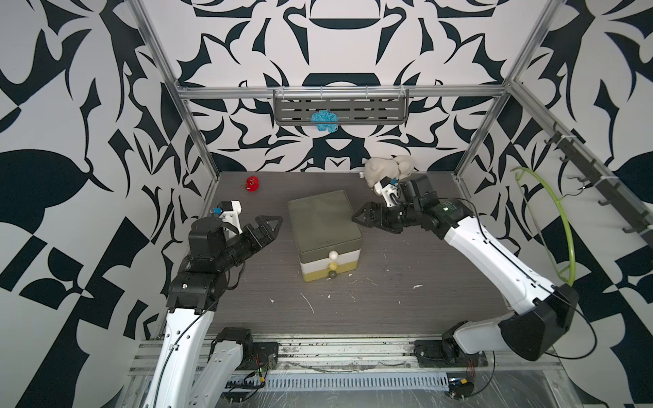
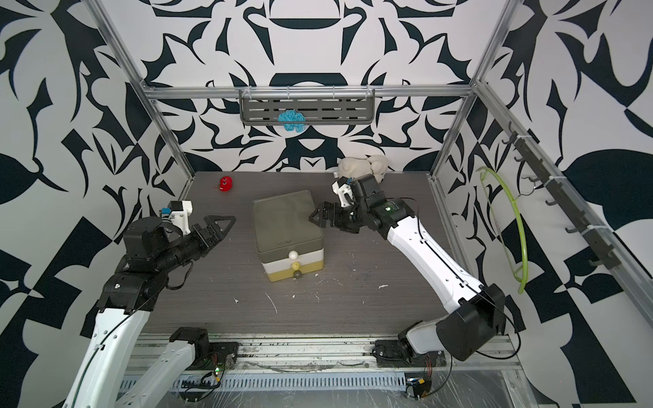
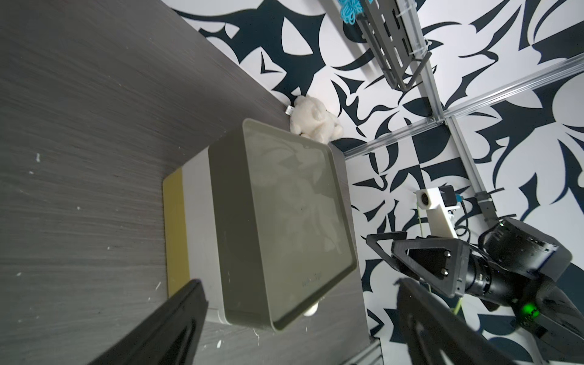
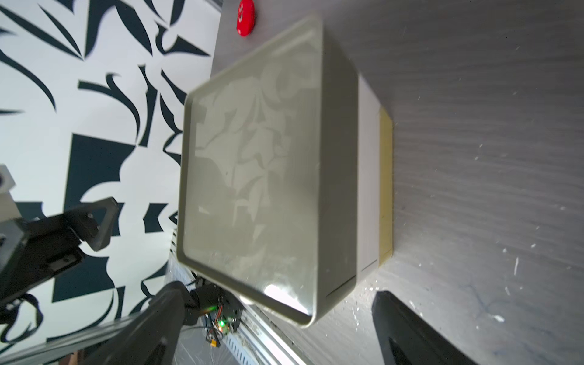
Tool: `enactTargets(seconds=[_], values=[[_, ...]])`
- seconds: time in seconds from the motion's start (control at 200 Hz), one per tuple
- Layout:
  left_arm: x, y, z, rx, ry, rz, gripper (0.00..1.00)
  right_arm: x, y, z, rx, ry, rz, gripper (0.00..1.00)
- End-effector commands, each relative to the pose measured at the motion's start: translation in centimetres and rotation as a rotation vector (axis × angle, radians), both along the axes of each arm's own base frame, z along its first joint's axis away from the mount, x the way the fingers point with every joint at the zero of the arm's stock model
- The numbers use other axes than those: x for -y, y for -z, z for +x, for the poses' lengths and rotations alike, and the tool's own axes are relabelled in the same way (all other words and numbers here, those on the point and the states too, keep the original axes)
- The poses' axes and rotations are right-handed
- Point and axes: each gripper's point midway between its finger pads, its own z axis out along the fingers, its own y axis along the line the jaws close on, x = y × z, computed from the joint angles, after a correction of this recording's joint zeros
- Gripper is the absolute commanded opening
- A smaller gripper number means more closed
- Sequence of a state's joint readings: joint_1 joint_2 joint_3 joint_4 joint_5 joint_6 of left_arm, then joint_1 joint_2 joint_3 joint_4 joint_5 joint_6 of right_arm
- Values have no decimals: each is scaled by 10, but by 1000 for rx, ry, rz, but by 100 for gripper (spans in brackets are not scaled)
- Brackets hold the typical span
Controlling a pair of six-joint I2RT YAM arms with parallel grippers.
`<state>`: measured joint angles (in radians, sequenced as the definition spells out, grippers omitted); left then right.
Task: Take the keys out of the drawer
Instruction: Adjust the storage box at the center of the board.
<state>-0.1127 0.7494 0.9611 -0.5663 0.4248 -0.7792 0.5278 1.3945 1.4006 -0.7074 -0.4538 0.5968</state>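
Note:
A small drawer unit (image 1: pixel 325 226) (image 2: pixel 286 222) stands mid-table, with a grey-green top drawer, a white middle one and a yellow bottom one. All three are shut, and their knobs (image 1: pixel 332 264) face the front edge. The keys are hidden from every view. My left gripper (image 1: pixel 274 228) (image 2: pixel 226 224) (image 3: pixel 299 281) hovers just left of the unit, open and empty. Just right of the unit (image 3: pixel 284 221) (image 4: pixel 252 173), near its top edge, my right gripper (image 1: pixel 355 217) (image 2: pixel 312 217) (image 4: pixel 275 292) is open and empty too.
A round red toy (image 1: pixel 253 183) (image 4: pixel 246 17) lies at the back left. At the back right a cream plush (image 1: pixel 385 169) (image 3: pixel 313 120) sits behind the right wrist. On the back wall is a shelf (image 1: pixel 341 107) with a blue tuft (image 1: pixel 324 120). A green hanger (image 1: pixel 562 226) hangs on the right wall.

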Motion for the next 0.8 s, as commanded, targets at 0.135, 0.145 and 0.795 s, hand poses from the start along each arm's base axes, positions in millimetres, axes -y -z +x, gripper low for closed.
enactTargets(seconds=[0.135,0.145,0.795], values=[[19,24,-5,-130,95,-30,99,14,5,-14,1,90,-143,99],[20,25,-5,-136,96,-30,99,14,5,-14,-1,89,-148,99],[58,66,-1,-270,133,190,99,-23,7,9,24,-90,-155,96]])
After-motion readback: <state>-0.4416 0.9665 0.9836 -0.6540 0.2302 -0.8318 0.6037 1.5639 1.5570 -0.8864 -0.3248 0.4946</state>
